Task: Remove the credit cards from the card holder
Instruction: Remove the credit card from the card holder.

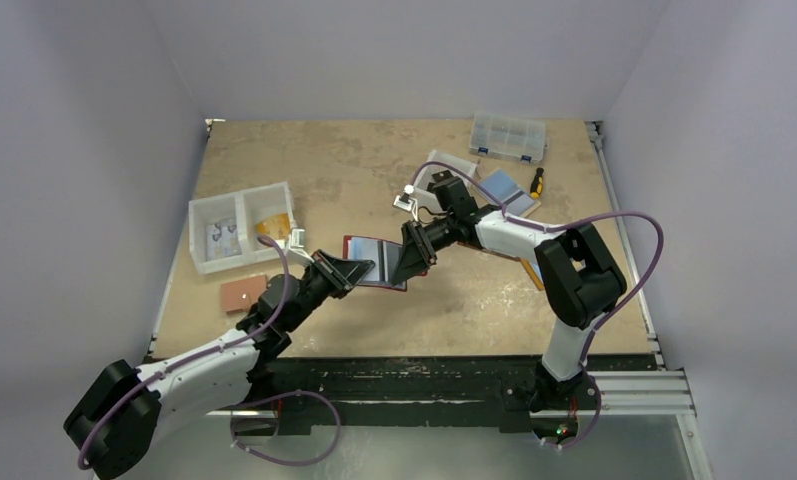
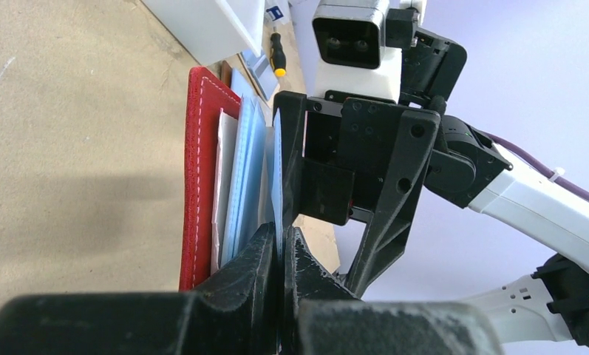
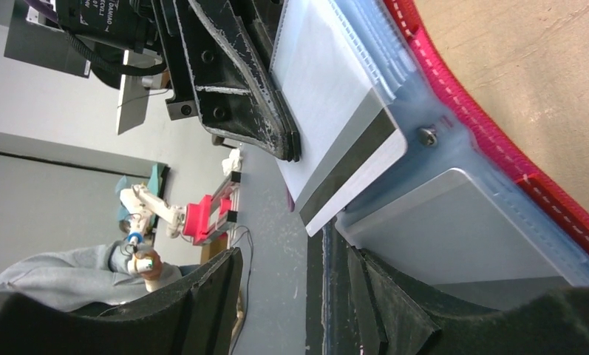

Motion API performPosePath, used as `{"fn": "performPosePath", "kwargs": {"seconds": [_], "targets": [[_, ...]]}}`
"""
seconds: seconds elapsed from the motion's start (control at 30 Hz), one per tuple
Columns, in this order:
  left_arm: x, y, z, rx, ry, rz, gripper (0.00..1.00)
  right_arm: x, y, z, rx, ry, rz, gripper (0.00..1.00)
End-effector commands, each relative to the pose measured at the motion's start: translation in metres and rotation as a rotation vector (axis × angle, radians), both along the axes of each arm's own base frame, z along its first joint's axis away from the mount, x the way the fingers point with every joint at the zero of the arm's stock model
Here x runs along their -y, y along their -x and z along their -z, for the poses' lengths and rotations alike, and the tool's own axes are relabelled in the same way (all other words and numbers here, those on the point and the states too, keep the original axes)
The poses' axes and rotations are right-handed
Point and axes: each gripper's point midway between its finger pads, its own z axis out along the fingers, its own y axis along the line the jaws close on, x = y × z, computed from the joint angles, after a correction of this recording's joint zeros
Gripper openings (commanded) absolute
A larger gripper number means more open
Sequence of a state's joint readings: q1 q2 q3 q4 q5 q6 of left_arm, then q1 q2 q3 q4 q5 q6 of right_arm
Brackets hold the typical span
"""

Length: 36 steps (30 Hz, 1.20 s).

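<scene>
Pinched shut on a clear inner sleeve of the card holder [image 1: 362,246], the left gripper [image 2: 280,255] is pictured holding that page up at the middle of the table [image 1: 374,170]. The right gripper [image 3: 295,259] is poised just beside it, jaws spread and nothing between them. A pale grey-white credit card [image 3: 343,140] with a dark stripe is seen jutting partway from the pinched sleeve, not yet out. The extraction step is judged to be in hand. For the next move, the spread jaws would need to be brought around the card's exposed edge, closed, and drawn away along the sleeve's mouth. The bare tan board is ringed by pale grey walls. A white bin [image 1: 239,225], a clear organiser box [image 1: 509,135] and a yellow-handled screwdriver [image 1: 537,182] are set near its edges.
</scene>
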State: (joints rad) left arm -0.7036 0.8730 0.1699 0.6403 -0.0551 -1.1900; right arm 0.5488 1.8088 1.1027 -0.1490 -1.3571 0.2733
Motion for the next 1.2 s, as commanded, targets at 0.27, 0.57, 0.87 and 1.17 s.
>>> {"fn": "performPosePath", "kwargs": {"seconds": [0.27,0.57,0.87,1.17], "targets": [[0.004,0.0,-0.036,0.096,0.063,-0.015,0.0,0.002,0.003,-0.021,-0.01,-0.076,-0.019,0.61],[0.011,0.003,-0.035,0.096,0.076,0.003,0.0,0.001,0.002,-0.024,-0.051,-0.073,-0.012,0.59],[0.024,0.005,-0.037,0.103,0.087,0.032,0.0,0.0,0.0,-0.022,-0.088,-0.054,0.008,0.47],[0.017,0.007,-0.034,0.095,0.094,0.006,0.0,-0.001,-0.002,-0.017,-0.109,-0.044,0.01,0.15]]}}
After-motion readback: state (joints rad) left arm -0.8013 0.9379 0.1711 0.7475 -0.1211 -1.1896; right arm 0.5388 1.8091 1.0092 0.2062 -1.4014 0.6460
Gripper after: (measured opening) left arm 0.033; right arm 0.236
